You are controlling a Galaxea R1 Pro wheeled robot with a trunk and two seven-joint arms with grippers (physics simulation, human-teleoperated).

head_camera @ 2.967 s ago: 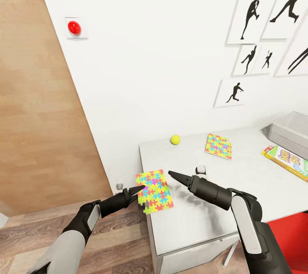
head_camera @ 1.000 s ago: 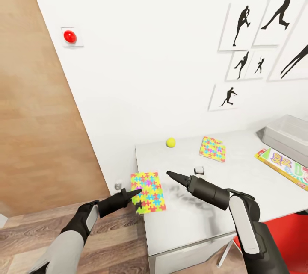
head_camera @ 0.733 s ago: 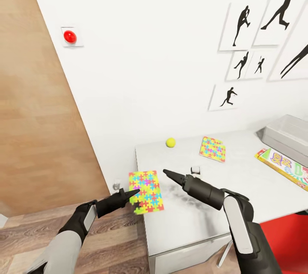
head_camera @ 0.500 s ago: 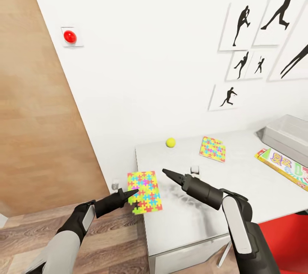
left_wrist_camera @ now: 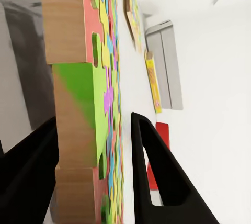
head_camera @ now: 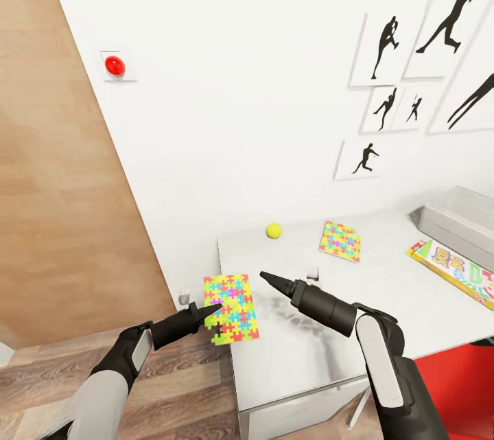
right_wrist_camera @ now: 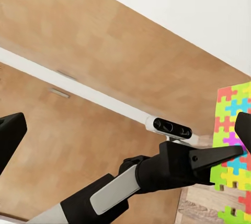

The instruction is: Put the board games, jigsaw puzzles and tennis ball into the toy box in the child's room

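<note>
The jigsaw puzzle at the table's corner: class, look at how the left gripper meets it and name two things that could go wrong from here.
1. The near jigsaw puzzle overhangs the table edge, and the left gripper pinches only its rim; a weak grip could let it tilt and drop to the wood floor.
2. The right gripper hovers close beside that puzzle; lifting it may knock the two arms together.

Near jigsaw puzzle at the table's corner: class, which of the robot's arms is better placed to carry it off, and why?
Left. The left gripper has its fingers around the near jigsaw puzzle edge; the right gripper points beside it, holding nothing.
</note>
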